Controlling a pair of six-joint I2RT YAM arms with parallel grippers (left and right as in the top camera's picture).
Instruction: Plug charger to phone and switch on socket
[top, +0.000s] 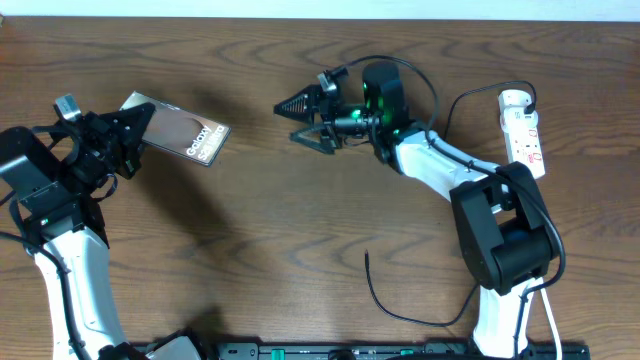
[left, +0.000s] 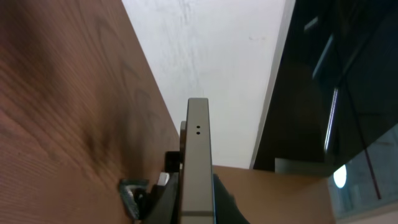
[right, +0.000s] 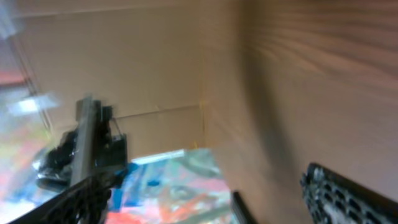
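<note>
Wooden table | left gripper clamps rigid, probably slick phone edgewise | right gripper wide, empty | limp charger near front edge: best pinched behind tip

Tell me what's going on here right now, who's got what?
The left gripper is shut on one end of the phone, holding it screen up with its free end pointing toward the right arm. The right gripper is open and empty over the middle of the table, facing the phone. The charger lies loose on the table near the right arm's base, not yet plugged into the phone. The socket sits at the far right, untouched.
</note>
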